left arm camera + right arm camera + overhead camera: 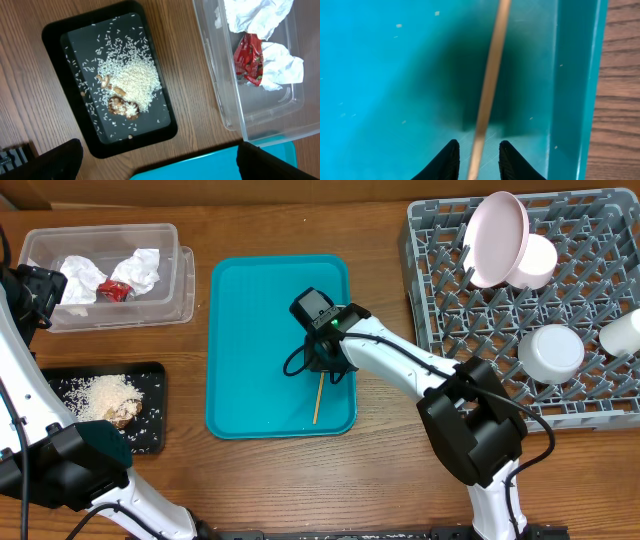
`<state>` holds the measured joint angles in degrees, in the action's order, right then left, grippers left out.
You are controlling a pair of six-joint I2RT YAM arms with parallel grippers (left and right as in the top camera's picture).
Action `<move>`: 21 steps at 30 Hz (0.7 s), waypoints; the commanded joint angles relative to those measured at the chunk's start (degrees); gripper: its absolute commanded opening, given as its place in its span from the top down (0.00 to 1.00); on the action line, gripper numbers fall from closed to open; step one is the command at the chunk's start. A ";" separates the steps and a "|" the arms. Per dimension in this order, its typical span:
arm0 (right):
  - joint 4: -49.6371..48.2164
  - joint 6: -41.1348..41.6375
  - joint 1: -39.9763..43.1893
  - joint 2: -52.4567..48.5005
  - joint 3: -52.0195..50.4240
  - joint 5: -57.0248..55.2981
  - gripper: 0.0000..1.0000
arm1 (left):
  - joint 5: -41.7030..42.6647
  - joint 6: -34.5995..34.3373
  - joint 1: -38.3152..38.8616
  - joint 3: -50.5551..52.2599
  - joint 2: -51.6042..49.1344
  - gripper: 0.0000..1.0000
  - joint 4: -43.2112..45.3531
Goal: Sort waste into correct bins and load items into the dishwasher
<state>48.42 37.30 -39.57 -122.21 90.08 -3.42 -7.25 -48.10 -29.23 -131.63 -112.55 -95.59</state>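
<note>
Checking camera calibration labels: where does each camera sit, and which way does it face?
Overhead: above the table, looking down; teal tray, dish rack, left arm, right arm.
Left wrist: on the left arm, looking down at black tray and clear tub; the left fingers at the bottom corners.
Right wrist: low over the teal tray, looking down at a wooden stick; the right fingers either side.
Shared: overhead and left wrist, black tray, clear tub; overhead and right wrist, wooden stick.

White arms (400, 356), black joints (470, 430), cables (296, 364).
</note>
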 commanded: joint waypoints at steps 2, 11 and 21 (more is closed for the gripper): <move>-0.31 0.92 -0.22 -1.68 -0.22 -2.10 0.71 | 0.04 -0.76 0.39 0.02 -0.57 0.00 0.07; -1.42 1.77 -0.28 -2.49 -0.31 -2.12 0.77 | 0.02 -0.76 0.37 0.02 -0.57 0.00 0.07; -1.64 3.91 -0.98 -5.86 -0.35 -2.10 0.92 | 0.04 -0.76 0.37 0.02 -0.57 0.00 0.07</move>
<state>46.50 39.92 -39.90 -124.36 90.37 -5.87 -7.25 -48.10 -29.23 -131.63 -112.55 -95.59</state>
